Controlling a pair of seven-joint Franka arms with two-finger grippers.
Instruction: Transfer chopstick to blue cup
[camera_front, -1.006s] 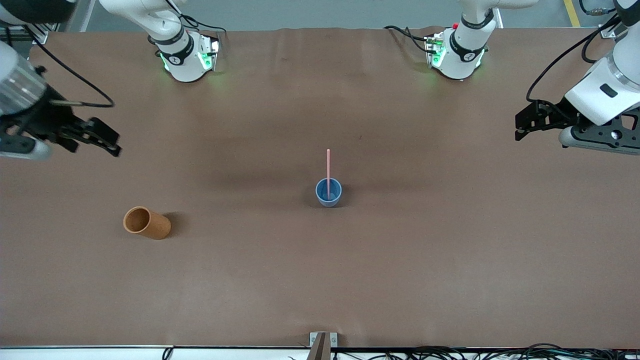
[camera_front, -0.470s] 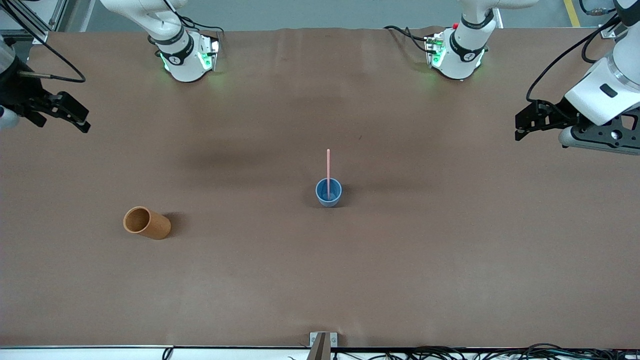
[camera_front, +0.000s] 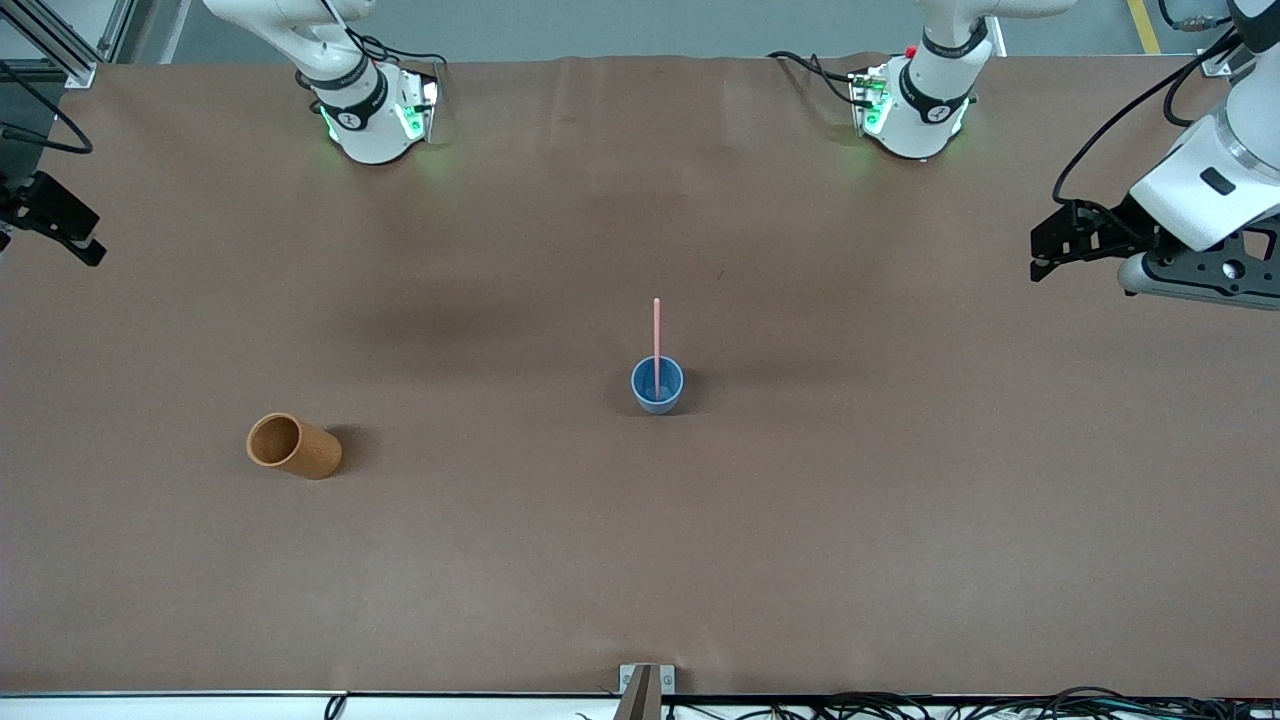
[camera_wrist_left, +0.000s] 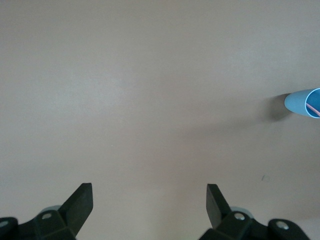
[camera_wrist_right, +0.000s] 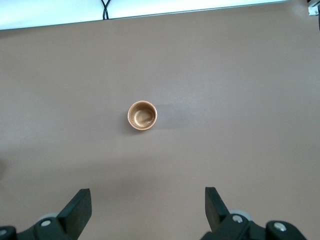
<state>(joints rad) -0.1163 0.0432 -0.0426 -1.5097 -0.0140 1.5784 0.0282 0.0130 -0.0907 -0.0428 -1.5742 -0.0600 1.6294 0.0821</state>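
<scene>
The blue cup (camera_front: 657, 385) stands upright near the middle of the table, and the pink chopstick (camera_front: 656, 335) stands in it, leaning on its rim. The left wrist view catches the blue cup (camera_wrist_left: 304, 102) at its edge with a bit of the chopstick (camera_wrist_left: 313, 108) inside. My left gripper (camera_front: 1040, 258) hangs open and empty over the left arm's end of the table, well away from the cup. My right gripper (camera_front: 75, 240) is open and empty over the right arm's end of the table. Both wrist views show wide-apart fingers, the left gripper (camera_wrist_left: 149, 192) and the right gripper (camera_wrist_right: 148, 196) holding nothing.
An orange-brown cylindrical cup (camera_front: 292, 446) stands toward the right arm's end, nearer the front camera than the blue cup; in the right wrist view this orange-brown cup (camera_wrist_right: 142, 115) looks empty. A metal bracket (camera_front: 646, 684) sits at the table's front edge. The brown table (camera_front: 900, 520) spreads around both cups.
My right gripper has drawn back toward the right arm's end of the table and away from the cups. The left arm, both cups and the chopstick have not moved.
</scene>
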